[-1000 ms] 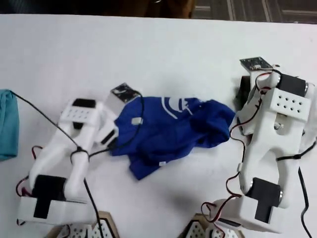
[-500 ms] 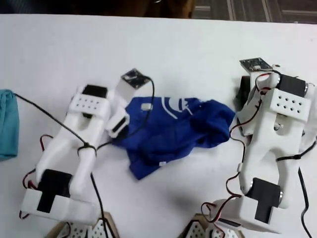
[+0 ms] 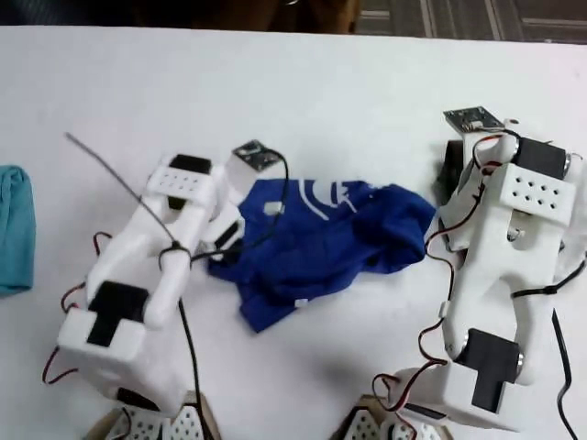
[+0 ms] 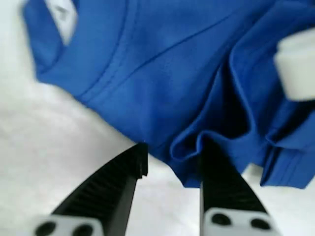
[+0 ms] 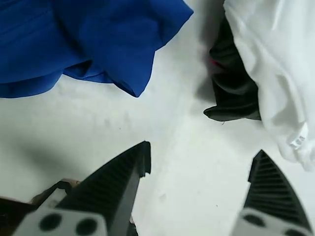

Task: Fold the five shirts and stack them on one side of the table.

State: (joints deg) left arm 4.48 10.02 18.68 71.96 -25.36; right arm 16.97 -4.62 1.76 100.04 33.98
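A crumpled blue shirt with a white print lies in the middle of the white table. My left gripper is at its left edge. In the left wrist view it is open, with a raised fold of the blue shirt between its fingertips. My right gripper stands wide open over bare table beside the blue shirt's right end. A black garment and a white garment lie bunched just past it. A folded teal shirt rests at the table's left edge.
The right arm stands over the table's right side and covers most of the garments there. A dark patch of the black garment shows beside it. Both arm bases sit at the near edge. The far half of the table is bare.
The left arm has swung to the right and in toward the blue shirt's left edge, and its cable has lifted. The shirt's left edge shifted slightly. The right arm has stayed still.
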